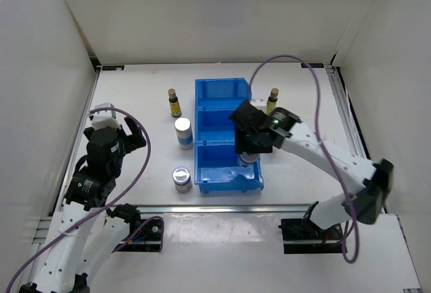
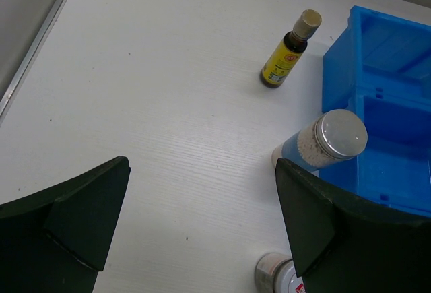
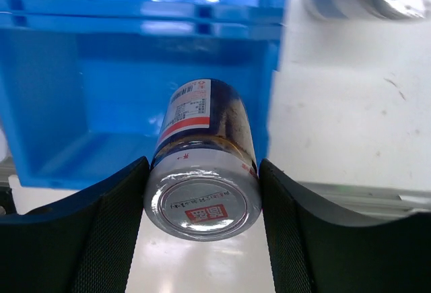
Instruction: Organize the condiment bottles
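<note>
While my right gripper (image 3: 202,172) pinches a squat jar (image 3: 202,202) at the blue bin's (image 3: 60,104) near compartment, my left gripper (image 2: 202,165) hangs spread wide over the table (image 2: 135,71), holding nothing. Left of the bin stand, near to far, a second jar (image 1: 180,178), one white shaker (image 1: 183,133) and one amber bottle (image 1: 174,102), with a second amber bottle (image 1: 273,100) beyond its right wall. Only my right wrist view shows the red mark on the held jar's lid, which my gripper partly hides from overhead.

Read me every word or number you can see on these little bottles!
Lid of the jar: red square stamp, characters too blurred to read.
Side label of the jar: tiny print, unreadable.
Yellow label of the amber bottle: too small to read.
The shaker: no writing shows.
</note>
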Tool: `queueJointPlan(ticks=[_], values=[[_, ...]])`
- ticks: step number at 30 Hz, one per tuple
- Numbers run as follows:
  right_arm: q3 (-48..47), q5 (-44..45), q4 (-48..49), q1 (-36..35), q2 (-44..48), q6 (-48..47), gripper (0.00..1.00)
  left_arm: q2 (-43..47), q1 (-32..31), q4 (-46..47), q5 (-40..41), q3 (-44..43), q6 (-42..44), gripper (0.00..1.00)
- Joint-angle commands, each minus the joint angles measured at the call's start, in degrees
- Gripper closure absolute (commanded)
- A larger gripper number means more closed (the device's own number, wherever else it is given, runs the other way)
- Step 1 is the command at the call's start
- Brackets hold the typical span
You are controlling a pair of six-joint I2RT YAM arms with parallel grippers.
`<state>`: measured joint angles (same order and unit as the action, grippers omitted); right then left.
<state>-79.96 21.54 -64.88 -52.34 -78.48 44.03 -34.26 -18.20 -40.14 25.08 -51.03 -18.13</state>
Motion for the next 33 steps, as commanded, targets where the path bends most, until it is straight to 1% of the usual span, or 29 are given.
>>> queueJointPlan(ticks=[1,4,6,7,10,11,12,13,14,17,23,24,25,27,28,29,30,31,32,33], values=[[-5.72,3.33,-0.59,-2.24,-8.15,1.67,1.0,-0.1,-0.26,0.06,1.02,0.31,-0.5,0.0],[-9.76,2.19,-2.26,-2.24,-14.31,2.46,1.0,-0.1,-0.26,0.06,1.54,0.31,-0.5,0.0],[-11.08,0.62,-2.27,-0.76,-16.43,2.46,1.0,-0.1,-0.26,0.06,1.55,0.31,-0.5,0.0],[-11.09,-1.65,-2.27,-0.23,-17.84,2.46,1.0,-0.1,-0.26,0.06,1.55,0.83,-0.5,0.0],[-9.43,-4.92,-0.43,1.36,-18.55,2.99,1.0,-0.1,-0.26,0.06,1.55,0.84,-0.5,0.0],[-8.64,-6.06,0.36,2.32,-18.55,2.99,0.99,-0.1,-0.26,0.06,1.55,0.84,-0.5,0.0],[-6.8,-8.86,2.2,3.54,-18.55,2.47,0.95,-0.1,-0.26,0.06,1.55,0.84,-0.5,0.0],[-6.78,-10.19,2.22,4.25,-17.94,2.46,0.91,-0.1,-0.26,0.06,1.55,0.84,-0.5,0.0],[-4.44,-11.59,4.39,5.74,-17.94,2.46,0.86,-0.1,-0.26,0.06,1.55,0.84,-0.5,0.0],[0.14,-17.73,8.35,8.55,-16.8,1.94,0.83,-0.63,-0.26,0.06,1.55,0.84,-0.5,0.0],[2.71,-17.76,8.9,8.57,-16.8,2.55,0.83,-0.63,-0.26,0.06,0.94,0.84,-0.5,0.0],[2.71,-17.24,9.42,8.57,-16.8,2.55,0.78,-0.63,-0.26,0.06,0.93,0.84,-1.11,0.0],[2.71,-17.23,9.42,8.57,-17.32,2.55,0.77,-0.63,-0.26,0.76,0.06,1.45,-1.12,0.0],[2.71,-17.23,9.42,8.57,-18.02,2.55,0.69,-1.25,-0.26,0.77,-1.61,1.45,-2.43,0.0],[2.71,-17.23,9.42,8.57,-18.03,2.55,0.54,-1.25,-0.26,0.77,-2.57,0.93,-3.05,0.0],[2.71,-17.23,9.95,8.57,-18.03,2.55,0.41,-1.25,-0.26,0.77,-6.93,0.93,-3.05,0.0],[2.71,-16.19,9.95,7.7,-17.5,2.55,0.28,-1.77,-0.26,0.77,-9.24,0.93,-3.05,0.0],[2.71,-13.57,9.95,7.17,-16.98,3.25,0.03,-1.77,-0.26,0.77,-11.26,0.93,-3.66,0.0],[3.23,-11.28,9.95,5.51,-16.1,4.39,0.0,-2.56,-0.26,-0.28,-14.94,-0.03,-5.23,0.0],[3.93,-9.17,9.95,4.53,-14.09,5.18,0.0,-4.31,-0.26,-1.77,-16.97,-0.65,-6.47,0.0]])
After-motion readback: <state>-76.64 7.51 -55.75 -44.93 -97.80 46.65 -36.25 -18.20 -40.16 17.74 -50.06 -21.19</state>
